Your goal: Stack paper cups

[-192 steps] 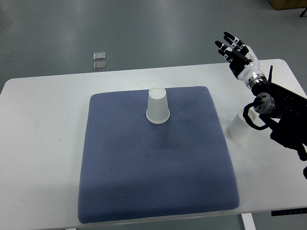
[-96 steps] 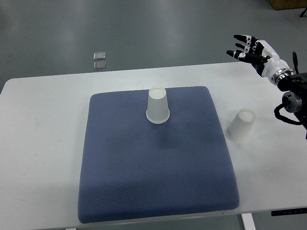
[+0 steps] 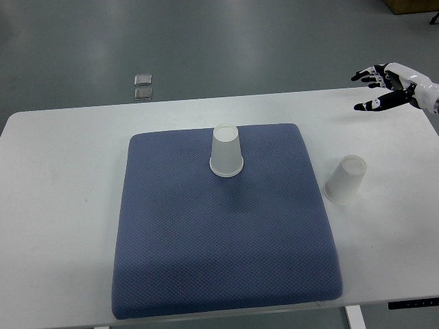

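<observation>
A: Counted cups?
B: Two. One cup [image 3: 345, 179] on the bare white table [image 3: 62, 171], just off the blue mat [image 3: 219, 240]'s right edge, upside down, wide rim down. Second cup [image 3: 226, 151] farther back on the mat, also upside down.
A: Hand?
B: Right hand [image 3: 391, 86] at the far right edge, fingers spread, holding nothing. Table cup nearer and left of it. Left hand unseen.
</observation>
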`<state>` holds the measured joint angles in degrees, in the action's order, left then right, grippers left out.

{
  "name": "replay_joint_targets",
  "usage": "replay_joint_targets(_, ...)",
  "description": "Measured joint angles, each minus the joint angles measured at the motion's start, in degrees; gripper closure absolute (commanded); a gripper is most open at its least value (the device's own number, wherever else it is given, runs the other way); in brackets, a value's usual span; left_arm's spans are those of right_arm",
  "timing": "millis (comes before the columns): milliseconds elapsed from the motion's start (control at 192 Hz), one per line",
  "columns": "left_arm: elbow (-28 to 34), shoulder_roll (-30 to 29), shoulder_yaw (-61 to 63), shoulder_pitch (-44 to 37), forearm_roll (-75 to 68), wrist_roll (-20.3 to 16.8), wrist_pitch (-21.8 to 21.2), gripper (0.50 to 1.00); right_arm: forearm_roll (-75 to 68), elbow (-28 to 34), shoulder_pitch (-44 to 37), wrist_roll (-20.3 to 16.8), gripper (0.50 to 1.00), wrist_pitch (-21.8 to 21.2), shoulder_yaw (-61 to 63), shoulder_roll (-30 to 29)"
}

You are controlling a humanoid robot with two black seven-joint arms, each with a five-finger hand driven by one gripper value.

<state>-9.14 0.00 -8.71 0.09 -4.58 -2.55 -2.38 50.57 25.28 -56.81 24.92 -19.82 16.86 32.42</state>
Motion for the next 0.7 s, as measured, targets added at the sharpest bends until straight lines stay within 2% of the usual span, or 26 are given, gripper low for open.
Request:
replay_joint_targets(353, 0.0, 0.0, -0.1, 0.0, 0.0, 0.0, 0.0, 0.500, 17.9, 8.6, -2.6, 1.1, 0.587, 0.2, -4.6, 6.8)
replay_joint_targets(702, 0.1, 0.0, 0.0, 0.0, 0.0, 0.0, 0.0, 0.500, 23.9, 25.3, -2.8, 2.0, 0.587, -0.6, -7.6, 18.9)
